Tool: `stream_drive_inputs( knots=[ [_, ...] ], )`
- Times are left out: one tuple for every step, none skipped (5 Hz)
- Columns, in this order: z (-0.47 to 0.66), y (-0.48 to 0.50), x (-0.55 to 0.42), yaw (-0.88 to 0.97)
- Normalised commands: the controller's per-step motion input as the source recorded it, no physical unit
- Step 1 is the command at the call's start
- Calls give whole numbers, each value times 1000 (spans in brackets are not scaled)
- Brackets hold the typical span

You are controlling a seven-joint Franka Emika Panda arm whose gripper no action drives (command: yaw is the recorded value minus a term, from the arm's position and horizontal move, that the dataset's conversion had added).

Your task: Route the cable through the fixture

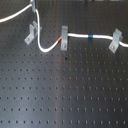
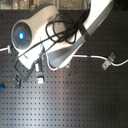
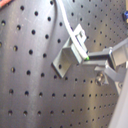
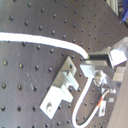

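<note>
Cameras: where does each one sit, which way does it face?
First exterior view: raised, looks down at cable and clips; only gripper fingertips show.
Second exterior view: overhead, mostly arm.
First wrist view: on the hand, close on fixture; finger shows.
Second wrist view: same fixture, other side.
Both wrist views share fixture and cable.

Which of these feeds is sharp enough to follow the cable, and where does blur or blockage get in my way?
First exterior view: soft but evenly lit, the cable reads clearly across the board. Second exterior view: the arm fills the upper frame and hides part of the cable. Both wrist views: close and slightly blurred, the clip still readable; pale out-of-focus edge on one side.
</note>
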Motion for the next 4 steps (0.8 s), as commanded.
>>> stream_drive_inputs(
  knots=[
    [38, 159, -155, 220],
    [202, 173, -196, 203],
    [252, 172, -177, 177],
    [394, 170, -162, 137]
  ],
)
